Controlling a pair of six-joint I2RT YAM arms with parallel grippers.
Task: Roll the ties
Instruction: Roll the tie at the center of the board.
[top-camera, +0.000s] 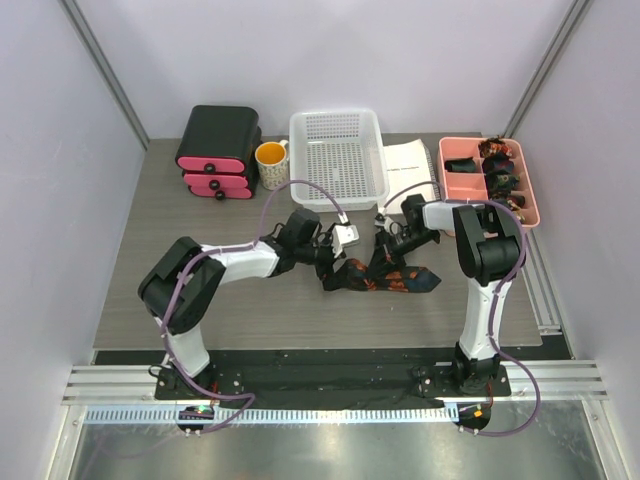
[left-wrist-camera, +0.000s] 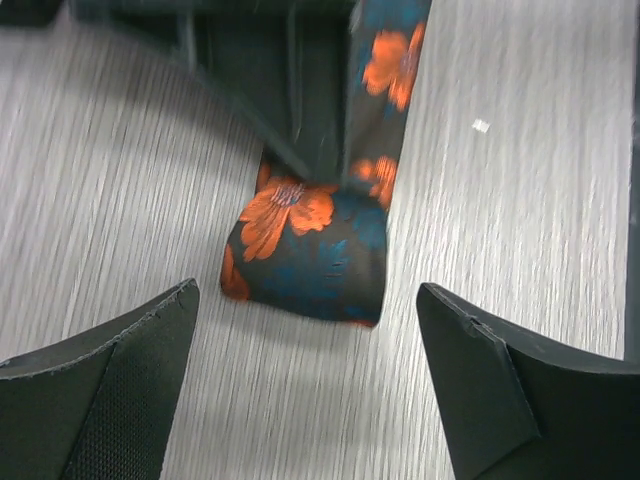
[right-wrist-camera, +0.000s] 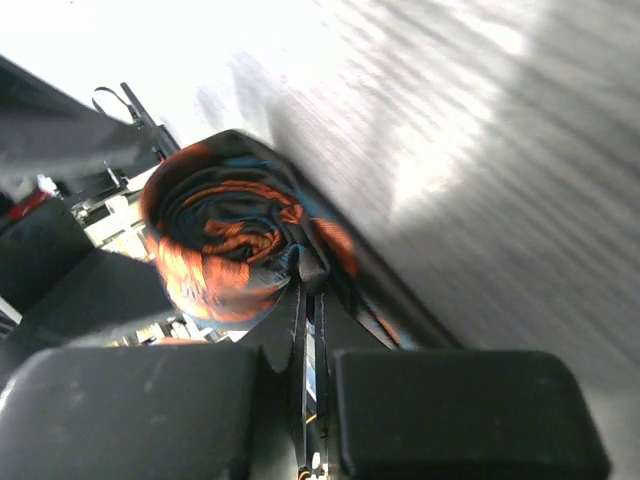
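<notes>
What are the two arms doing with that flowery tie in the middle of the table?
They are rolling a tie. The right end effector is shut on the fabric next to a partly wound coil. The left end effector is open, with a folded part of the tie in front of it on the table. The wide end lies unrolled.

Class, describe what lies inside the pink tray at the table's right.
Small dark coils with orange flecks, apparently rolled ties, fill several compartments of the pink tray. What lies beneath them is covered.
</notes>
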